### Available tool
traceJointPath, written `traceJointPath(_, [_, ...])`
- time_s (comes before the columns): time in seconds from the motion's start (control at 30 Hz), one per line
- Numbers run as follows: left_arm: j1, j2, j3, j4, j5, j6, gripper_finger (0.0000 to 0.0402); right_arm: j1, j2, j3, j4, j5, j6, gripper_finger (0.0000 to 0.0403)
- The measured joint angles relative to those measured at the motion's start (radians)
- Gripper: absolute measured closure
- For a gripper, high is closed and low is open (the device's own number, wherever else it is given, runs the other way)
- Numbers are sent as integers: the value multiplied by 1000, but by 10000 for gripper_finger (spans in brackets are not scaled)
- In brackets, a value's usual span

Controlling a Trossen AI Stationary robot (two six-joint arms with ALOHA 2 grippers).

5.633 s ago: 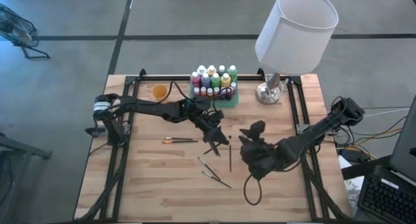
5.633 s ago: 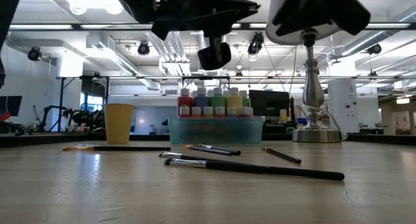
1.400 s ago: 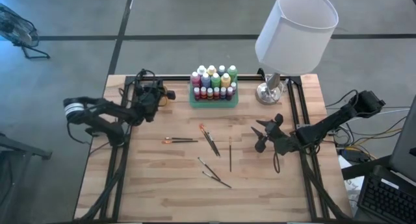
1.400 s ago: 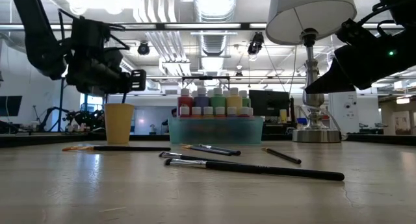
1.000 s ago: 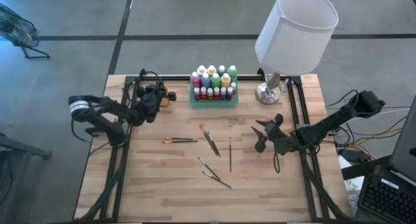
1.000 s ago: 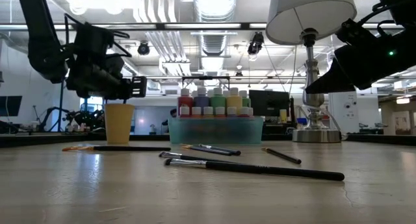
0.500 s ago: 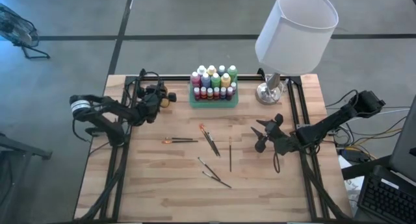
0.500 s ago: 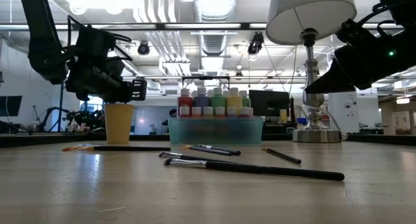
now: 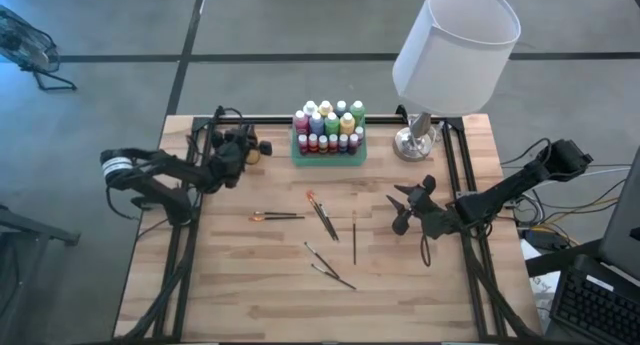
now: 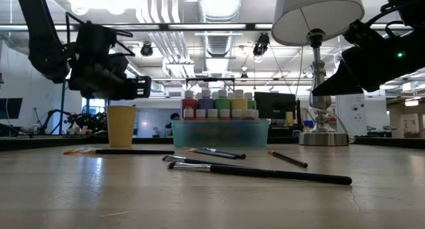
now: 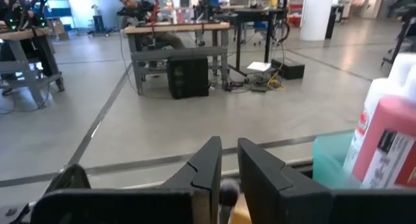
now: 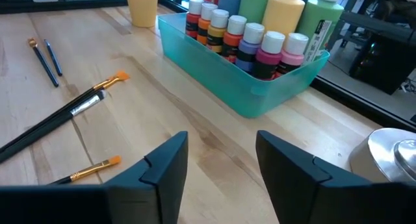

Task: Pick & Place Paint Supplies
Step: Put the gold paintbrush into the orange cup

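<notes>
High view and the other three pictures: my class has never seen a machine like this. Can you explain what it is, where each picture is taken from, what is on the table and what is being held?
It is a robot with two dark arms, each ending in a two-finger gripper. One picture looks straight down on the wooden table, one looks level across it, and two come from cameras on the arms' wrists. On the table stand a green tray of paint bottles, an orange cup and a lamp. Several paintbrushes lie loose. The left gripper hovers just above the cup; whether it holds anything cannot be told. The right gripper hangs open and empty, to the right of the brushes.
</notes>
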Motion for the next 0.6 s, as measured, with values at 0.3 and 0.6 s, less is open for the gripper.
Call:
traceJointPath(0.3, [-22, -157, 29, 0, 84, 74, 344, 0, 0, -1, 0, 1, -5, 239])
traceJointPath(0.6, [-68, -326, 65, -10, 204, 100, 344, 0, 0, -1, 0, 2, -8, 254])
